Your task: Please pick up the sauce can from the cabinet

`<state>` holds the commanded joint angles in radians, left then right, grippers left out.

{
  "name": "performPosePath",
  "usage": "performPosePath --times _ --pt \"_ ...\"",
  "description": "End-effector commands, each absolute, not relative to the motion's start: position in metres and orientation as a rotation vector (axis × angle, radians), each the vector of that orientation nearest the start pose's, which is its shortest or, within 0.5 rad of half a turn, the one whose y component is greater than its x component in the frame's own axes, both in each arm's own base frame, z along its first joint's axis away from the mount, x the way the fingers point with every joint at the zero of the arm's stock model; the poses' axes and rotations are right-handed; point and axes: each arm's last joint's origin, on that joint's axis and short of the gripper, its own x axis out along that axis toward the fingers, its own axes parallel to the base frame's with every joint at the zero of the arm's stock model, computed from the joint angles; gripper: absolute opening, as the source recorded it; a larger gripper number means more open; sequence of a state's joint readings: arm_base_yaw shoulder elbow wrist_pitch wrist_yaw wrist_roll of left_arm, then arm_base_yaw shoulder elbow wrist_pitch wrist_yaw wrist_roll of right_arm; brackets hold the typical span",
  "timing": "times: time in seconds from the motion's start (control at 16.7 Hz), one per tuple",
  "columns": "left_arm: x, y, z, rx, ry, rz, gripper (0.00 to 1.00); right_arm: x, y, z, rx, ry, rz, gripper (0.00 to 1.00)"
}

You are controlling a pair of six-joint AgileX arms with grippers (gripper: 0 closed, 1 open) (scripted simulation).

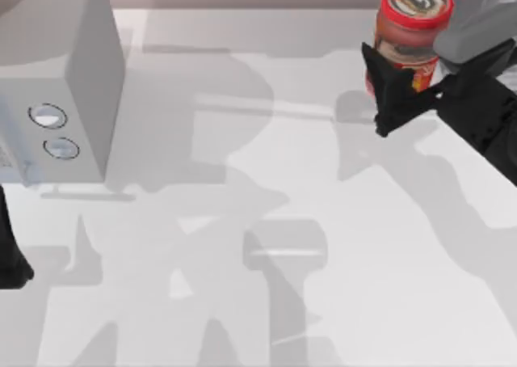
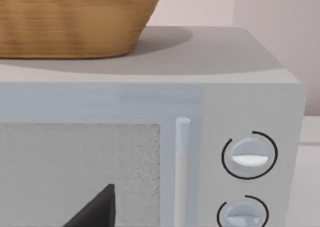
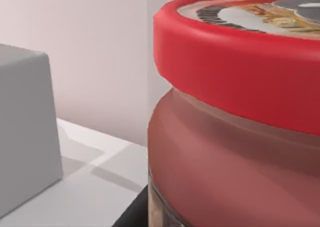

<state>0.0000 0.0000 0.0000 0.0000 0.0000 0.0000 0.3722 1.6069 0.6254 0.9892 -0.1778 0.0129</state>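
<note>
Your right gripper (image 1: 401,88) has its fingers clamped on the can (image 1: 410,27), upright at the surface's two o'clock, axis vertical; your left arm sits parked at eight o'clock.

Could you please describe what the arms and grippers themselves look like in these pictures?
The right gripper is matte black, with flat, angular fingers tapering to pointed tips, on a black wrist link; a light grey, rounded boxy housing sits behind it. The left arm is a black, matte shape at the top view's left edge, and a black pointed fingertip shows in the left wrist view. No cables or markings are visible.
</note>
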Motion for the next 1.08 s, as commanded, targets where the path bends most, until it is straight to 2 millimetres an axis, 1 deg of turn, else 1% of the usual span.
performPosePath --times 0.12,0.3,0.42,0.48,0.6,0.96,1.08 --pt "0.106 -0.001 0.160 0.000 0.000 0.000 1.00 0.315 0.147 0.162 -0.003 0.014 0.629 0.00" --pt "0.106 -0.001 0.160 0.000 0.000 0.000 1.00 0.332 0.175 0.119 -0.003 0.021 0.702 0.00" --pt "0.106 -0.001 0.160 0.000 0.000 0.000 1.00 0.336 0.188 0.099 -0.002 0.013 0.736 0.00" --pt "0.106 -0.001 0.160 0.000 0.000 0.000 1.00 0.338 0.193 0.092 -0.001 0.008 0.748 0.00" --pt "0.106 -0.001 0.160 0.000 0.000 0.000 1.00 0.339 0.197 0.084 -0.001 0.000 0.761 0.00" --pt "0.106 -0.001 0.160 0.000 0.000 0.000 1.00 0.340 0.196 0.082 0.000 0.009 0.758 0.00" --pt "0.106 -0.001 0.160 0.000 0.000 0.000 1.00 0.344 0.203 0.074 0.001 0.029 0.768 0.00"
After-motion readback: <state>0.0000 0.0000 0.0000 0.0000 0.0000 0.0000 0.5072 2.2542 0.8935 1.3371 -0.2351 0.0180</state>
